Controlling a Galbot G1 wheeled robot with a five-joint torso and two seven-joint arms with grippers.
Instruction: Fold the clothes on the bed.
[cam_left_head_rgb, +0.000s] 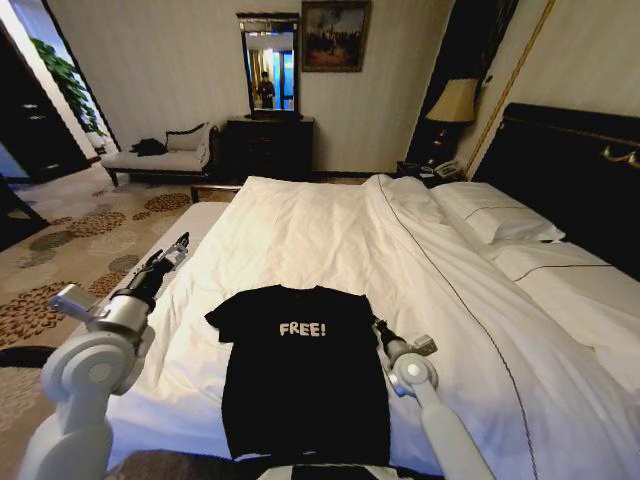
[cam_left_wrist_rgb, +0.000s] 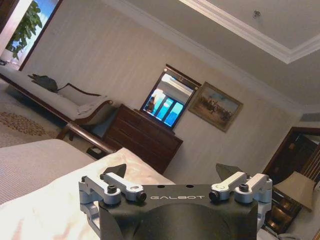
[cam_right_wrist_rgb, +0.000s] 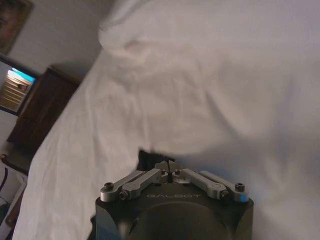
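Two grippers: left gripper (cam_left_wrist_rgb: 171, 176) spread; right gripper (cam_right_wrist_rgb: 172, 167) pinched beside T-shirt (cam_left_head_rgb: 300, 370).

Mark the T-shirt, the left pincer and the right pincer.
black T-shirt (cam_left_head_rgb: 300, 385): head view, middle of the chest below the lettering.
left pincer (cam_left_wrist_rgb: 172, 172): left wrist view, midway between its spread fingertips.
right pincer (cam_right_wrist_rgb: 170, 165): right wrist view, where its closed fingertips meet.
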